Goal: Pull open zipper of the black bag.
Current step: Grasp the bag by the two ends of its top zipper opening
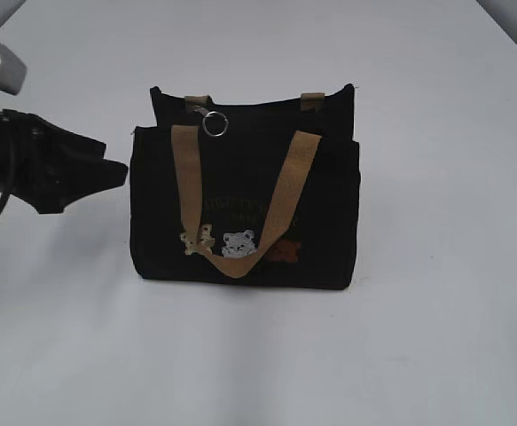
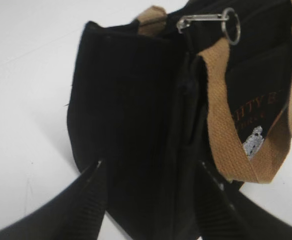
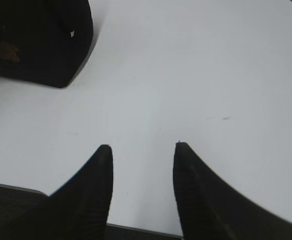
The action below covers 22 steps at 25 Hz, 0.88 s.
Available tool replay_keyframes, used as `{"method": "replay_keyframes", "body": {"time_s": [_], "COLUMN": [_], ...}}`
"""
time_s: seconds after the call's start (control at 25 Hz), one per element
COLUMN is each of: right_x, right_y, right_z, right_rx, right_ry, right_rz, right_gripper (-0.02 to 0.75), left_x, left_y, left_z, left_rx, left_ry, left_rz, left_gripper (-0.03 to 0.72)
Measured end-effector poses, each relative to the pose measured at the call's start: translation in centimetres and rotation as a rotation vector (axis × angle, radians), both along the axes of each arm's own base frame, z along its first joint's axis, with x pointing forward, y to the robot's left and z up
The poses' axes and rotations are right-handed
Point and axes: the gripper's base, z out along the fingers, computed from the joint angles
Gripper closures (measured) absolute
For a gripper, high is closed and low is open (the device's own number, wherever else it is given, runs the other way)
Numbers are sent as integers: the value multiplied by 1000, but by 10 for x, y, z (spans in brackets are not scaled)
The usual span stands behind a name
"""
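Left hand (image 2: 151,172): fingers apart, just short of the black bag (image 1: 245,204) end, not gripping. Right hand (image 3: 143,150): fingers apart over bare desk (image 3: 186,75). Bag stands mid-desk; lettering partly legible, "HTY B". Zipper (image 2: 201,20) at top edge, silver ring pull.

exterior view faces the black bag (image 1: 245,200) frontally from above; left wrist views its side closely, right wrist its corner.
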Motion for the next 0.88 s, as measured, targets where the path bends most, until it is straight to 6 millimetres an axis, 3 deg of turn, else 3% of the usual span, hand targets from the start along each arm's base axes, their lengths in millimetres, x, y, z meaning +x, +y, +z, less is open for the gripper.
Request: {"method": "replay_keyframes", "body": {"time_s": [0.28, 0.32, 0.4, 0.48, 0.64, 0.88], "right_x": [-1, -1, 1, 12, 68, 187], "right_y": [7, 9, 16, 24, 37, 57], "right_z": [1, 2, 4, 11, 31, 39], "right_rx": [60, 69, 60, 43, 79, 32], "right_ry": [-3, -8, -11, 0, -89, -149], "right_rz": [51, 80, 180, 296, 472, 666], "right_gripper": [419, 419, 419, 419, 419, 419], "left_x": [16, 19, 21, 20, 17, 16], "left_y": [-32, -35, -42, -45, -47, -47], "left_z": [-16, -18, -22, -23, -25, -27], "left_rx": [50, 51, 50, 41, 36, 29], "left_ry": [-10, -7, 7, 29, 59, 72], "left_rz": [-98, -103, -110, -108, -108, -105], "left_gripper": [269, 305, 498, 623, 623, 623]}}
